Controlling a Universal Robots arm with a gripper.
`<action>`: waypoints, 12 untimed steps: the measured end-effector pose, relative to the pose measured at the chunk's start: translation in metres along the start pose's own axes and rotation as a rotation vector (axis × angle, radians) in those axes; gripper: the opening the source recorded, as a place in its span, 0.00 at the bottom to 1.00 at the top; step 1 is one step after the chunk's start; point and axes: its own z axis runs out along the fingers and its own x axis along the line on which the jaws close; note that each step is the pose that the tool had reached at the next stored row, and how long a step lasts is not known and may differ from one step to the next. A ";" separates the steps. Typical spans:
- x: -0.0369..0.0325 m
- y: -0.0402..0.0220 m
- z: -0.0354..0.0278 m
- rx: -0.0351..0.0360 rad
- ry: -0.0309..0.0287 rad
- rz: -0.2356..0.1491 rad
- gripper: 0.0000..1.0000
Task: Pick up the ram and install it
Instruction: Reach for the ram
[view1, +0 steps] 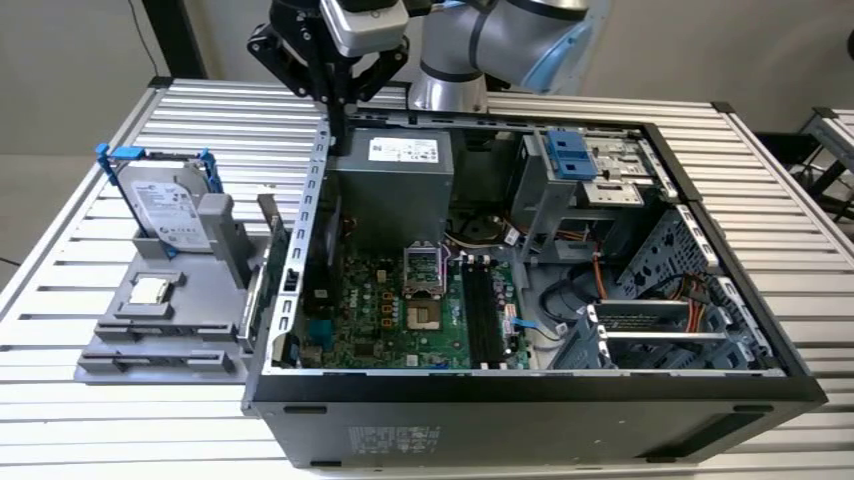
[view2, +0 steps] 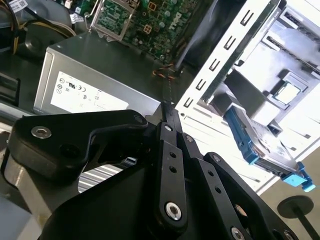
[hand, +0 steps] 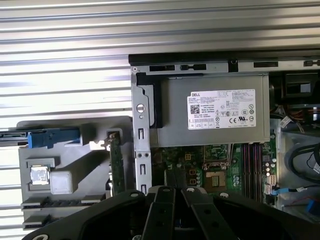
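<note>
ram, a slim dark circuit-board stick (hand: 116, 167), stands on edge in a long, low slot at the grey plastic holder's (hand: 75, 150) front; black gripper (view1: 342, 140) hovers above the open computer case (view1: 534, 410), fingers together (empty). better to open wide, then grip its flat faces squarely.

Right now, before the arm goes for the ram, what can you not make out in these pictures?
- Ram, first wrist view: one end hidden behind the black body of the gripper.
- Ram, exterior view: a thin sliver in a front slot of the holder; chips too small.
- Memory slots, exterior view: latch positions too small to tell.
- Gray holder, second wrist view: partly washed out by glare.
</note>
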 end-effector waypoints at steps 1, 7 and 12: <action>0.0014 0.0000 0.0000 0.0000 0.0000 0.000 0.00; 0.0103 0.0001 -0.0001 -0.0001 -0.0001 0.000 0.00; 0.0204 -0.0001 -0.0004 -0.0001 -0.0001 0.000 0.00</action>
